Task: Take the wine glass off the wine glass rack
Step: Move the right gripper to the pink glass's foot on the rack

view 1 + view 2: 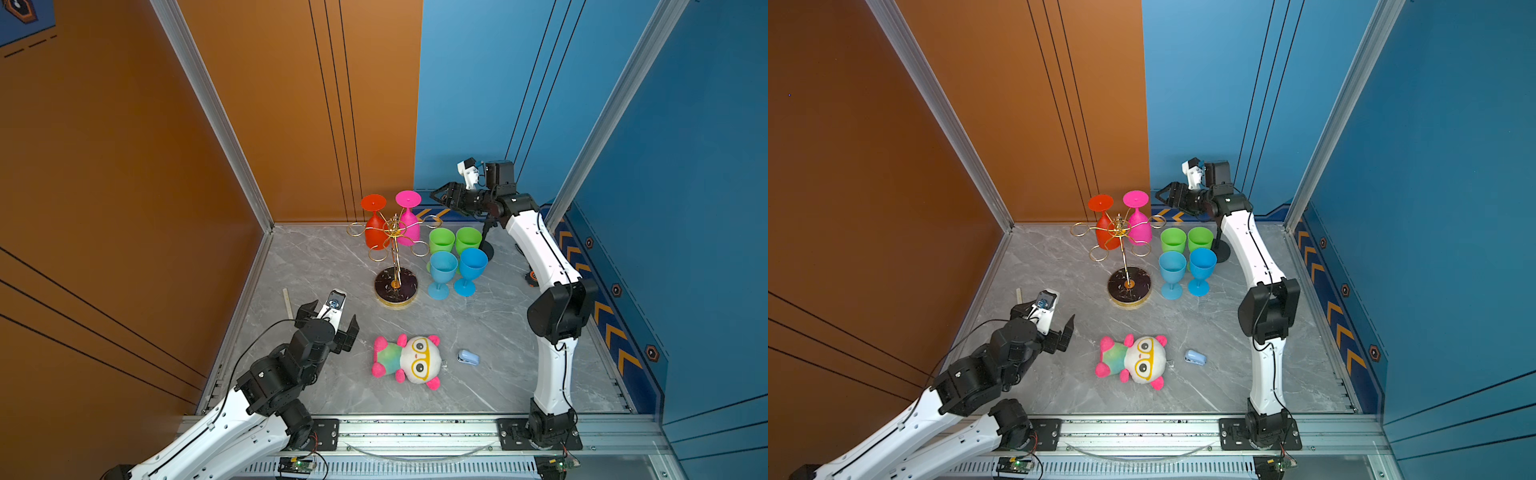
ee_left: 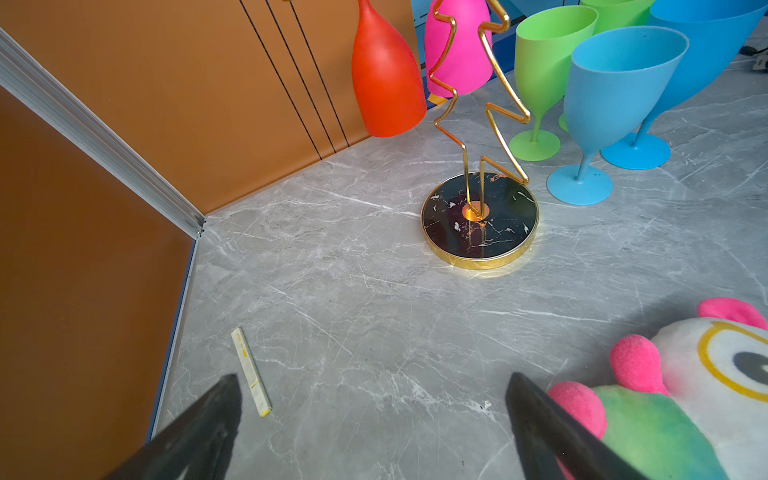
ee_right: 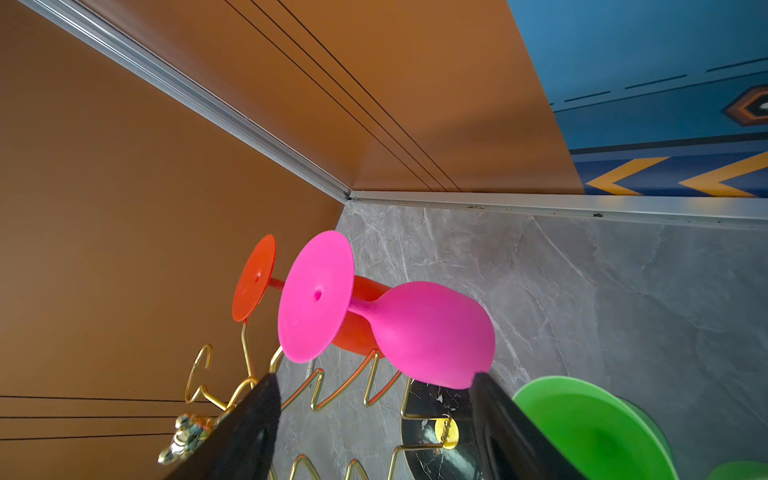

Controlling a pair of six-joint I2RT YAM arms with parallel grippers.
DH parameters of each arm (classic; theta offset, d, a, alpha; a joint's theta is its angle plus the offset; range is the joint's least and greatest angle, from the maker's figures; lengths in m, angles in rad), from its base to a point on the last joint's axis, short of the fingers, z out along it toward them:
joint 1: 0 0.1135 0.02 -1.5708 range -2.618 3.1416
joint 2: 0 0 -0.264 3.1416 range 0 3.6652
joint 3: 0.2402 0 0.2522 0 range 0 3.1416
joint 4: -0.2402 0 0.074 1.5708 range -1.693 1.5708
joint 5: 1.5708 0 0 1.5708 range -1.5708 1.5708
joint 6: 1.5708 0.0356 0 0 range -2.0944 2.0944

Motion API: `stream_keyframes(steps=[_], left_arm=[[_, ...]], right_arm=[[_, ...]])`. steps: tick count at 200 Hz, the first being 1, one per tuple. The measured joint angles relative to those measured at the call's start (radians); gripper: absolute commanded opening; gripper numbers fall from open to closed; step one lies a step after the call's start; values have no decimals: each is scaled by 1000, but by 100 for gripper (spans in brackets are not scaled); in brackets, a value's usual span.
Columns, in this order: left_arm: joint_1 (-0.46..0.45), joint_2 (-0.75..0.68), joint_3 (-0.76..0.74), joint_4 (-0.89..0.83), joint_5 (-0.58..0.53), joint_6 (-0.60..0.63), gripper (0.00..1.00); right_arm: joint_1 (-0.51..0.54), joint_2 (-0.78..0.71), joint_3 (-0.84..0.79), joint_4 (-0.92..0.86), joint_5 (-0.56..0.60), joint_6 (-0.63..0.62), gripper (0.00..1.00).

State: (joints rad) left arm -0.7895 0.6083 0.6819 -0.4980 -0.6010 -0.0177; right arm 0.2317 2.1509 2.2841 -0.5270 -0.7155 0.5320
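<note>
Left gripper (image 1: 328, 322): raised well above the table, to the front left of the rack (image 1: 394, 253), well apart from it, jaws spread wide and empty.
Ruler (image 2: 251, 371): flat on the table, lower than that gripper, well short of the rack's base.
Red glass (image 1: 375, 224): hangs upside down on the rack's back side, foot up, bowl down.
Pink glass (image 1: 407, 218): hangs beside the red one, on the rack's right rear arm; long axis vertical, flat foot at the top, mouth towards the table (image 1: 332, 270).
Green and blue glasses (image 1: 455, 262): four upright, just right of the rack, already off it.
Right gripper (image 1: 436, 195): up at the height of the pink foot, just right of the rack's top, jaws apart, nothing between them.
Step in hand: looks like the approach to the pink glass, no grip yet.
Next move: likely close in on the stem or bowl, pinch, then slide it outward along the wire arm before lowering, without tipping the rack.
</note>
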Motion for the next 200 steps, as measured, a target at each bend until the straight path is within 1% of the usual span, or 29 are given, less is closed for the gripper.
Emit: stream_keyframes(steps=[31, 94, 126, 157, 200], left_arm=[[46, 9, 0, 2, 40, -9, 99], [140, 21, 0, 27, 135, -38, 99], [168, 21, 0, 38, 170, -55, 99], [176, 20, 0, 38, 191, -63, 99], [190, 20, 0, 39, 207, -66, 99]], right_arm=[[24, 51, 36, 25, -14, 38, 71], [61, 65, 50, 69, -17, 84, 66], [65, 85, 56, 94, -18, 109, 58], [65, 119, 74, 101, -19, 137, 49], [65, 133, 86, 109, -27, 156, 40]])
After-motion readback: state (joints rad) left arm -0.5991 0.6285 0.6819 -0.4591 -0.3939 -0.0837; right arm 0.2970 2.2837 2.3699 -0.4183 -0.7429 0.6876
